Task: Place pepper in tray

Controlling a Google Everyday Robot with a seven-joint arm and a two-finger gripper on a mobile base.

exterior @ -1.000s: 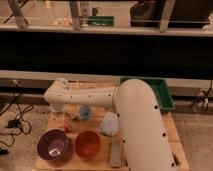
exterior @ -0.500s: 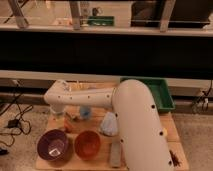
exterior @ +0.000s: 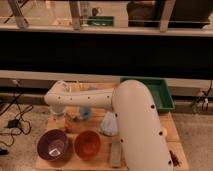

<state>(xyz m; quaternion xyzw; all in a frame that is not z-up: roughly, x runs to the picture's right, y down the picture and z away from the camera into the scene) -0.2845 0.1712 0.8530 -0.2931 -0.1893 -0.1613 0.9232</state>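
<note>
The green tray point(exterior: 161, 93) stands at the table's back right, partly behind my white arm point(exterior: 131, 123). The arm reaches left across the table and bends down at its far end. My gripper point(exterior: 64, 116) hangs there, low over the table's left side and mostly hidden by the wrist. A small orange-red piece point(exterior: 69, 125), apparently the pepper, lies right below it and is partly hidden. I cannot tell whether the gripper touches it.
A purple bowl point(exterior: 54, 145) and an orange bowl point(exterior: 88, 144) sit at the front left of the wooden table point(exterior: 178, 131). A light blue object point(exterior: 85, 112), a pale bag point(exterior: 108, 125) and a grey bar point(exterior: 116, 153) lie mid-table. A dark bushy clump point(exterior: 173, 158) lies front right.
The arm's far end has shifted slightly left and dropped lower toward the table's left side. The bowls and the tray have not moved.
</note>
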